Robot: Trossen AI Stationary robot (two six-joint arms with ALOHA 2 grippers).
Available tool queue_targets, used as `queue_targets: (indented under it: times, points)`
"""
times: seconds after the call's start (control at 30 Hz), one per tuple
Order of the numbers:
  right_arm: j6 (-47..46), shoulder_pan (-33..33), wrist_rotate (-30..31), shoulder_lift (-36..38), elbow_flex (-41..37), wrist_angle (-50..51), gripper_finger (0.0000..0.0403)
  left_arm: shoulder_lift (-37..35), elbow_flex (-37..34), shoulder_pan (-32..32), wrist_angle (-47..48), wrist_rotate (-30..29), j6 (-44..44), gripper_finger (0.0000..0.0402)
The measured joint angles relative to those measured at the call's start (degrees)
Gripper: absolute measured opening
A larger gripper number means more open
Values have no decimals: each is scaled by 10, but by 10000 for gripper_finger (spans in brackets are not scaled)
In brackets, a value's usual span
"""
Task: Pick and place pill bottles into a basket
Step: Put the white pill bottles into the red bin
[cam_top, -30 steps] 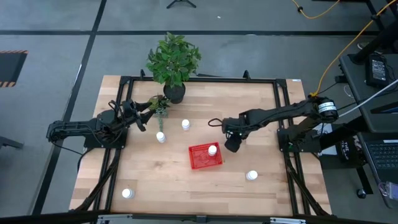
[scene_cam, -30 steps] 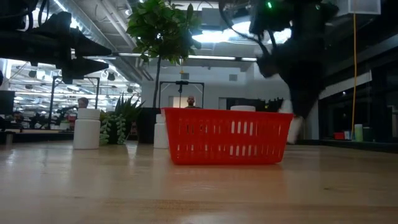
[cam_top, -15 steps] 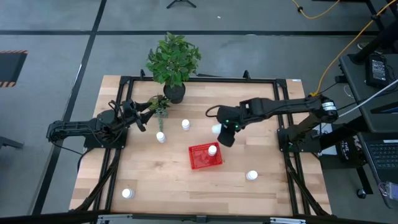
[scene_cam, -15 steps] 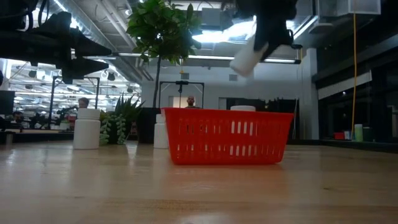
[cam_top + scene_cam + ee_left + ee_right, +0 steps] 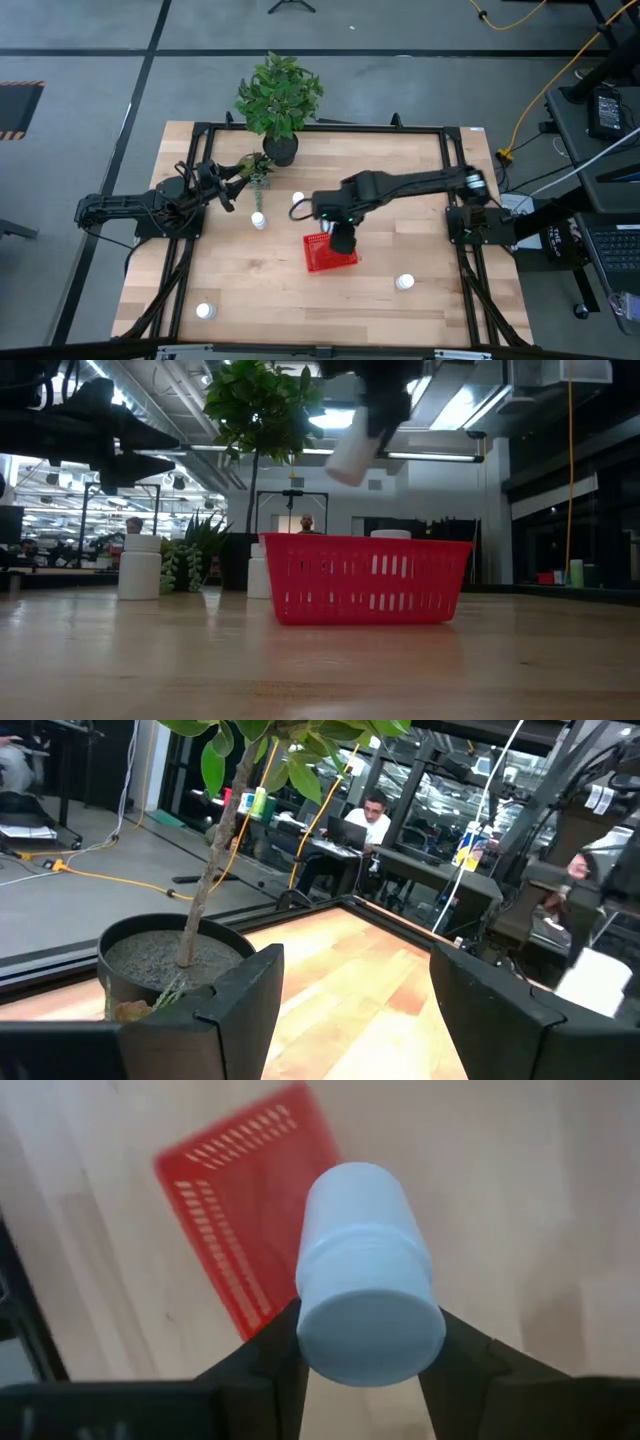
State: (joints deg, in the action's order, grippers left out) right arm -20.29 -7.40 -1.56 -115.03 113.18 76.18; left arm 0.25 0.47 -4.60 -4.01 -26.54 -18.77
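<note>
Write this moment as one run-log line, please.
right pincer: holds small white plastic pill bottle above red mesh basket | left pincer: open, waiting beside black plant pot

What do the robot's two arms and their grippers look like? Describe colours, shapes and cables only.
Both arms are dark, slim and jointed. The right arm has a pale ring at one joint. The left gripper has two broad, flat black fingers with angular edges; the right gripper has similar black fingers. Black cables are clear on both arms.

No legible txt, labels, nos. or signs in any view.
</note>
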Motion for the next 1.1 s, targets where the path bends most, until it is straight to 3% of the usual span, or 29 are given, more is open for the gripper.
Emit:
queue_targets:
  times: [0.3,1.1]
  points:
    - [15,-11,-12,-102,130,75,144,0,0,0,2,36,0,246]
    - [48,-15,-31,-198,134,81,144,0,0,0,4,57,0,246]
